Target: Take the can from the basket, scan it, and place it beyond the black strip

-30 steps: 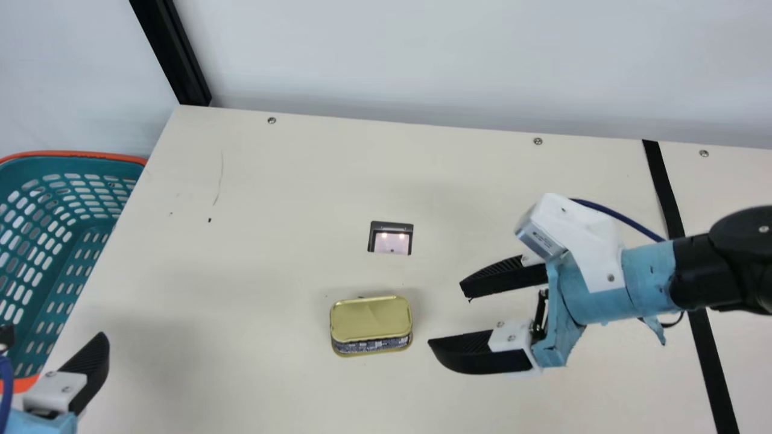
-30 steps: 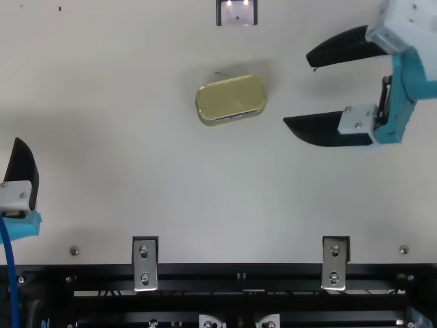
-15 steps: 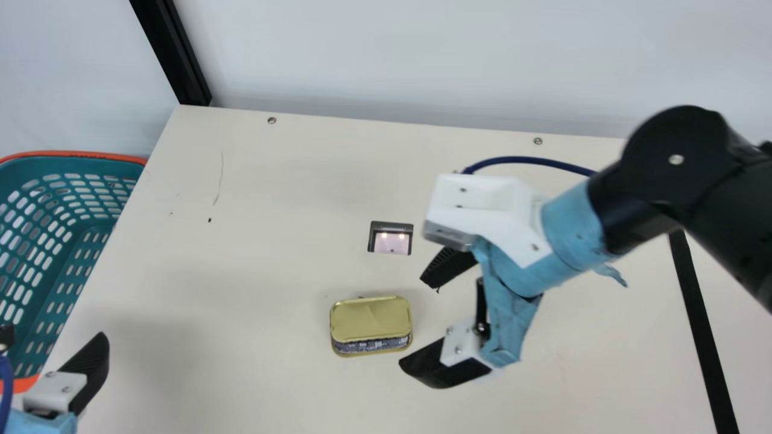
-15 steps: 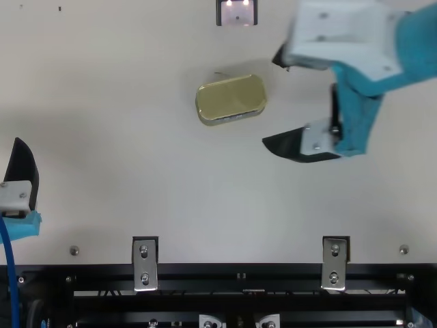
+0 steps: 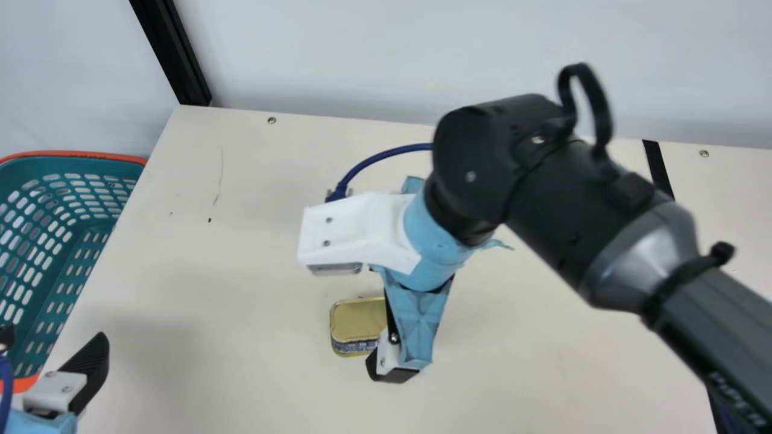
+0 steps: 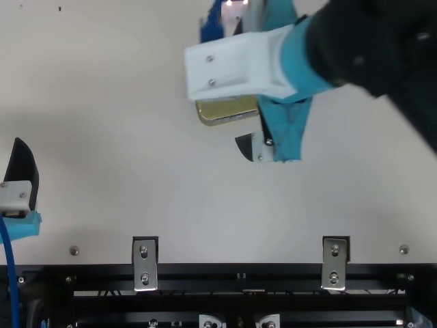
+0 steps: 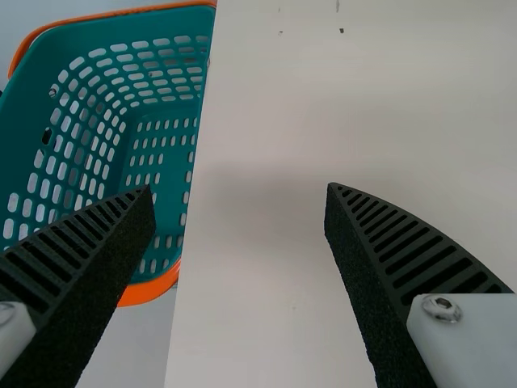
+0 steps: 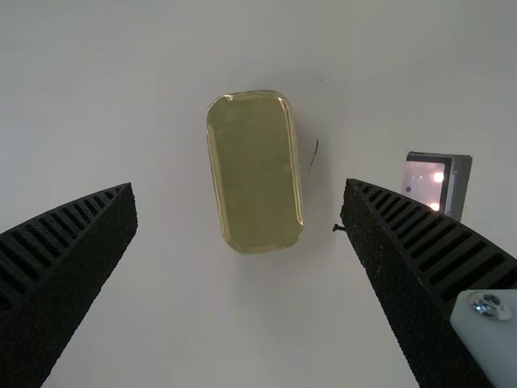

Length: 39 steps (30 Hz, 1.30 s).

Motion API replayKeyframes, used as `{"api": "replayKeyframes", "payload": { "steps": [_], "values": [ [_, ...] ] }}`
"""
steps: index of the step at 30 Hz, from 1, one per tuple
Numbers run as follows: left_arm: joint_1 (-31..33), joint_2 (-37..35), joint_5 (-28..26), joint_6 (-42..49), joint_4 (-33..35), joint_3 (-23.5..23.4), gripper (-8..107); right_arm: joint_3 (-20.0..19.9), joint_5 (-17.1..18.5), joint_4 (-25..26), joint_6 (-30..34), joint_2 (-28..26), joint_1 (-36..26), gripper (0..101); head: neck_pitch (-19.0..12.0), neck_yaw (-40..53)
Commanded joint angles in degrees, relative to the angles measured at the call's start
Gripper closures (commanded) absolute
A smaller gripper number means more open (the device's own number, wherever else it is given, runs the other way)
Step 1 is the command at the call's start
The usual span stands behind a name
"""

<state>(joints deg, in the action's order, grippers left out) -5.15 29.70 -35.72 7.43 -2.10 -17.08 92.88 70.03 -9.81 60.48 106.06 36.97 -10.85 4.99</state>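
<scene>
Can (image 8: 254, 174) sits flat on the surface (image 5: 211, 271), gold face up, outside the basket (image 5: 72, 154), near the scanner (image 8: 437, 184). Right end effector (image 8: 240, 187) is over it, fingers spread wide, nothing held, roughly lined up to straddle the long sides. I'd call this step the grasp: square up to those sides, go straight down, don't scrape bottom, close evenly. Grip the side wall, not the lid edge; if one finger touches first, it'll likely skew. Lift clear before swinging to the scanner; may need a wrist turn to read. Left end effector (image 7: 239, 189) is beside the basket, fingers apart, also unloaded. Cream top has dark specks (image 5: 210, 220) and screws (image 5: 272, 120) at its far edge; black strip (image 5: 658, 166) is on the right-arm side. Behind: pale wall (image 5: 374, 54), dark post (image 5: 172, 51).
</scene>
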Motion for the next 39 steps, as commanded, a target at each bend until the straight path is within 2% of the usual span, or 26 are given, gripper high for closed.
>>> {"api": "replayKeyframes", "payload": {
  "steps": [1,6,11,39],
  "values": [
    [0.0,0.0,0.0,0.0,0.0,0.0,9,0.63,-0.12,3.14,0.03,0.71,1.02,0,-0.48,-0.02],
    [0.0,0.0,0.0,0.0,0.0,0.0,9,2.1,-0.12,6.84,0.54,2.62,2.61,0,-0.48,-0.02],
    [0.0,0.0,0.0,0.0,0.0,0.0,9,3.04,-0.12,8.31,1.02,4.31,3.62,0,-0.48,-0.02],
    [0.0,0.0,0.0,0.0,0.0,0.0,9,5.99,-0.12,5.42,0.73,12.31,3.76,0,-0.48,-0.02]
  ]
}}
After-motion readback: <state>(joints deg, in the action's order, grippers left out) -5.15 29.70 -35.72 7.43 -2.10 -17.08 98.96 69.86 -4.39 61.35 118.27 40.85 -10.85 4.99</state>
